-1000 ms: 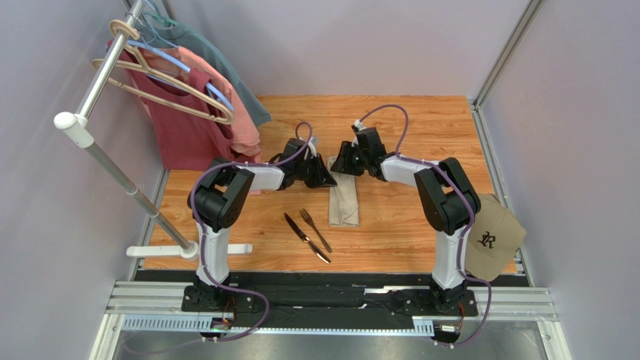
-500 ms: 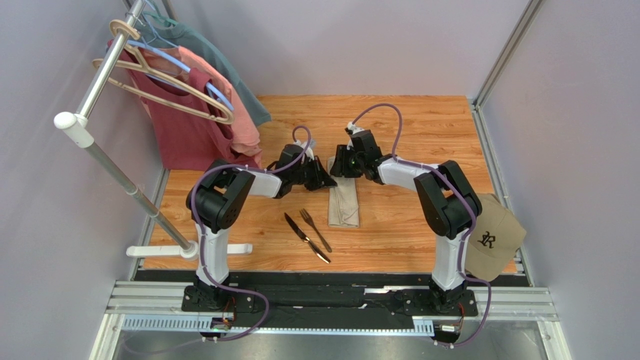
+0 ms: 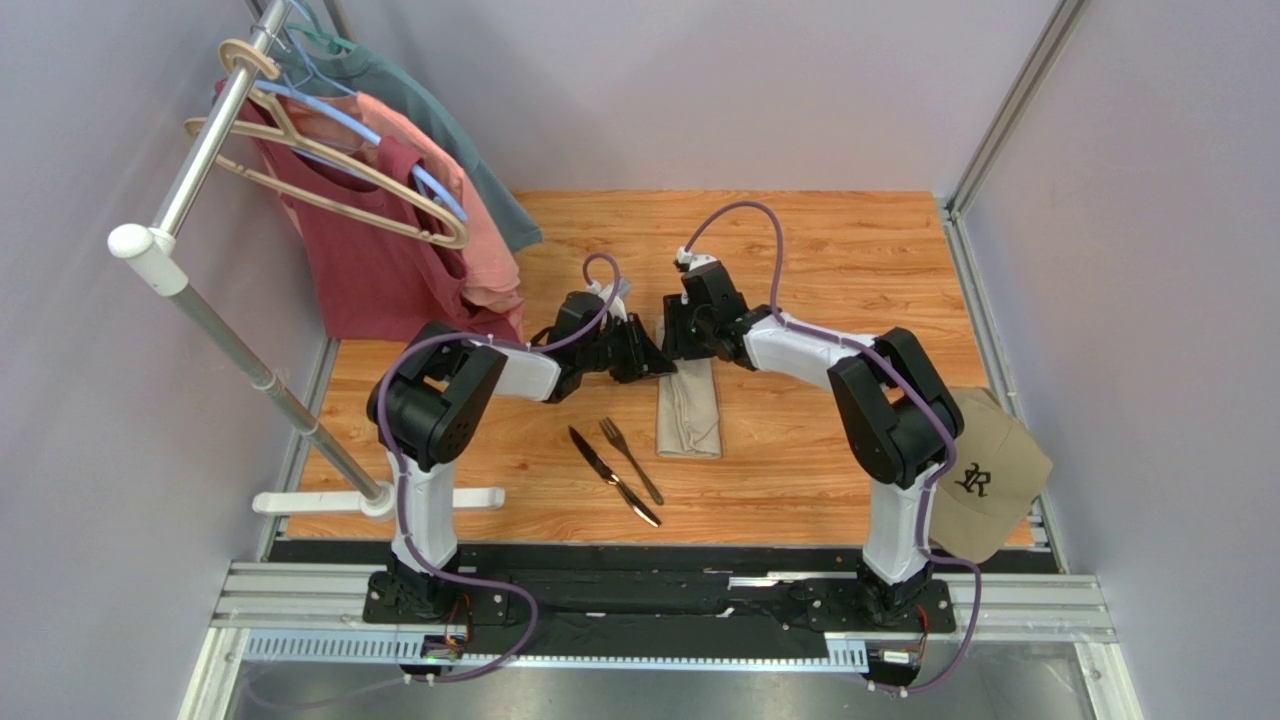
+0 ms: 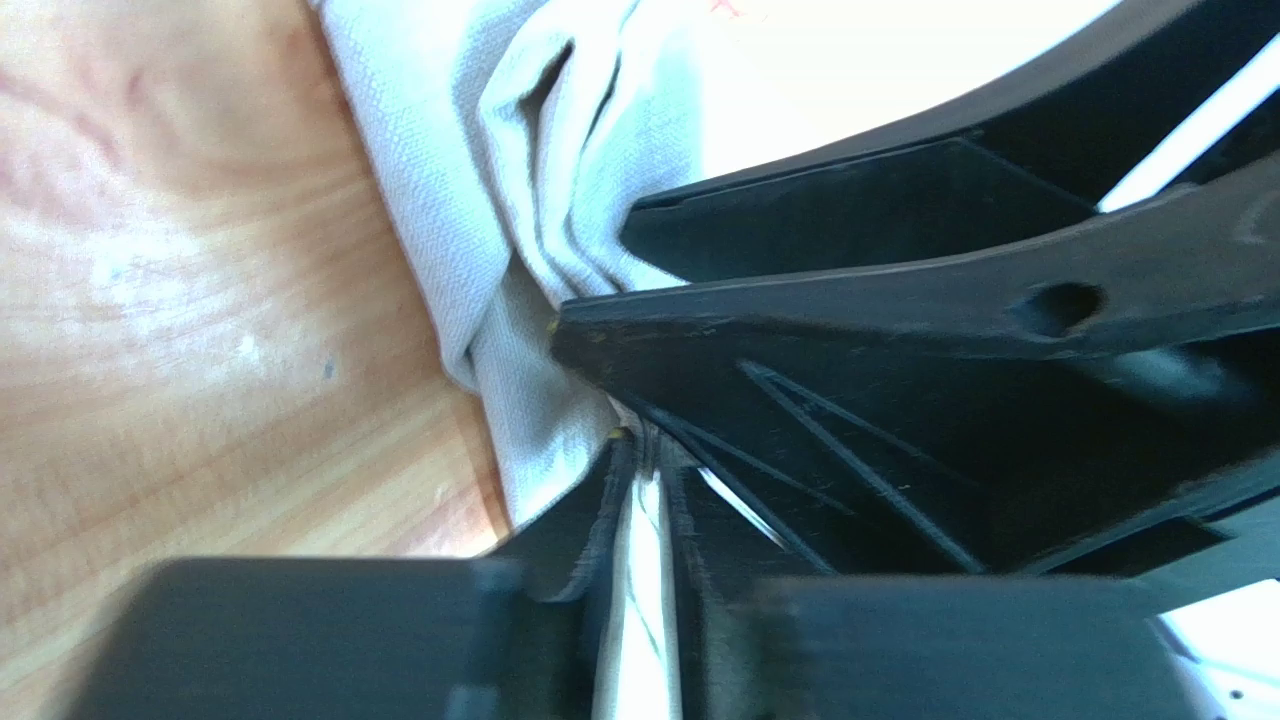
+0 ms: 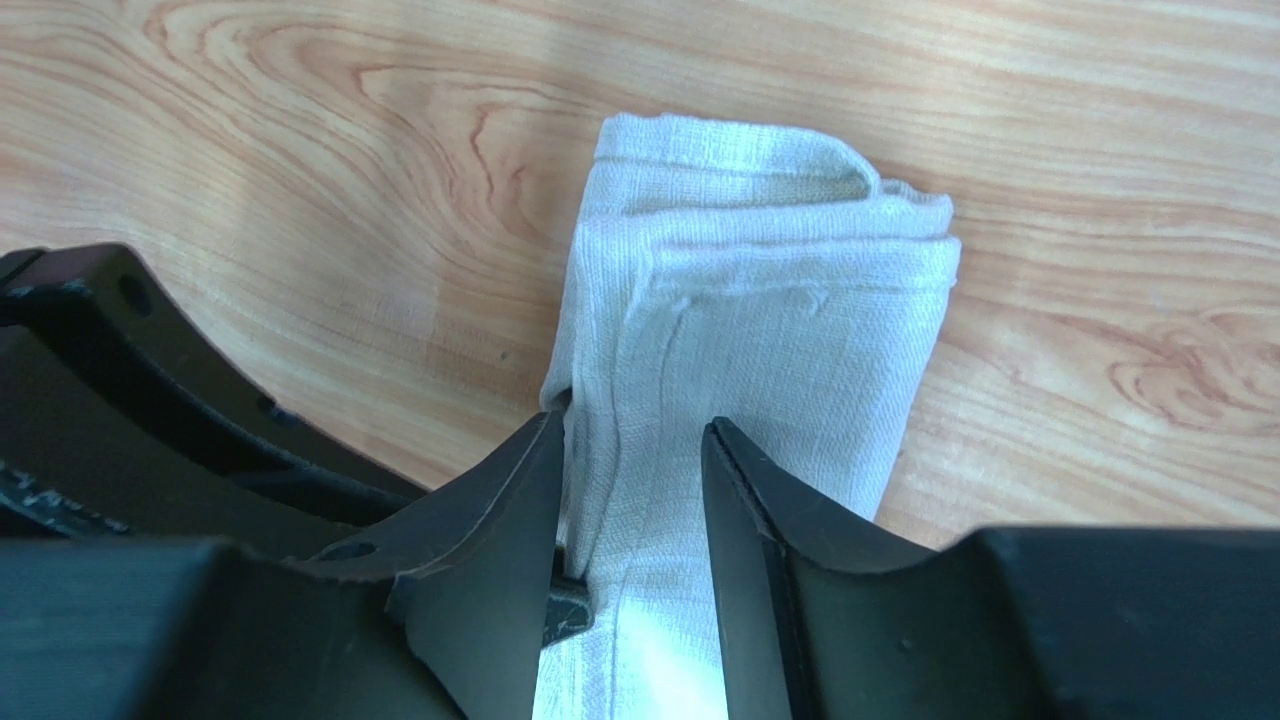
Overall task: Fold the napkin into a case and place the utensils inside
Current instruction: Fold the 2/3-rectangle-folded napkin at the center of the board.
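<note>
Napkin (image 3: pixel 688 408): beige-tan woven cloth with a soft, visible weave. It is folded into a narrow flat strip of several layers, and its long edges run from the far side of the tabletop (image 3: pixel 819 255) toward the near side. It lies around the middle of the wooden board, whose grain is orange-brown.

Left gripper (image 4: pixel 643 468): black plastic fingers drawn almost together, with a thin layer of the cloth nipped between them. It sits at the strip's far end, on its left edge, where the cloth bunches into creases.

Right gripper (image 5: pixel 628 438): jaws partly apart, with the tips down on the same far end. One finger meets the strip's left edge and the other rests on the top layer. A band of cloth fills the gap, and I cannot tell whether it is gripped.

Fork (image 3: pixel 631 458) and knife (image 3: pixel 613 476): slim dark metal, lying side by side at a slant. They are just left of the strip's near end and apart from it.

Cap (image 3: pixel 984 473): tan, with a dark logo, overhanging the right edge near the near corner.

Shirts (image 3: pixel 383 240): red and pink, hanging on a rail at the far left.
</note>
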